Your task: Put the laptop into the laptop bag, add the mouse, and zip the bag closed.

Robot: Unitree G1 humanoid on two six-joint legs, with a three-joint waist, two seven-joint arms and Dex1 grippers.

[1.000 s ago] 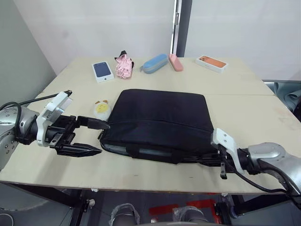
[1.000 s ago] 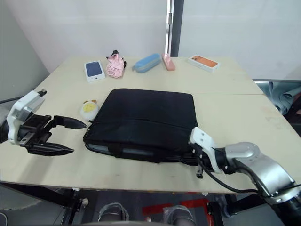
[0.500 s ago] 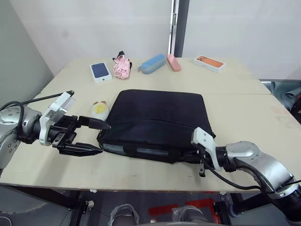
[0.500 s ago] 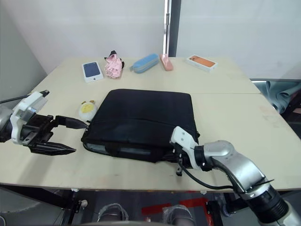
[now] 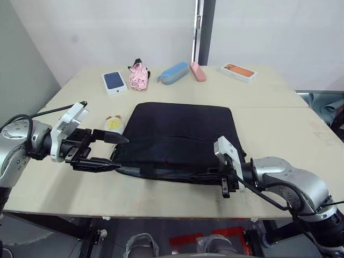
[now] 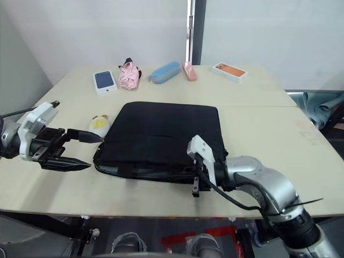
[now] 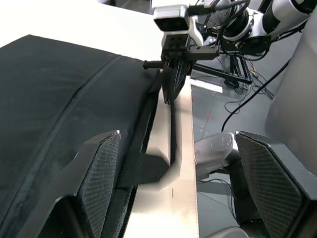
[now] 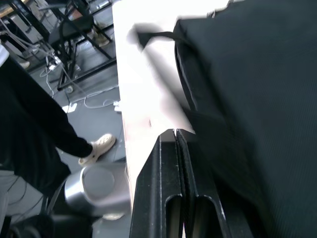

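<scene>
Two grippers flank the laptop bag [image 5: 180, 137]: left gripper [image 5: 110, 151] gapes wide, right gripper [image 8: 177, 148] pinched together at its near edge.

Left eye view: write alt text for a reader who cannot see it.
A black laptop bag lies flat on a light wooden table, with the open left gripper at its left end and the right gripper at its near edge. Phone boxes, a blue case and a pink bundle lie farther back.
</scene>
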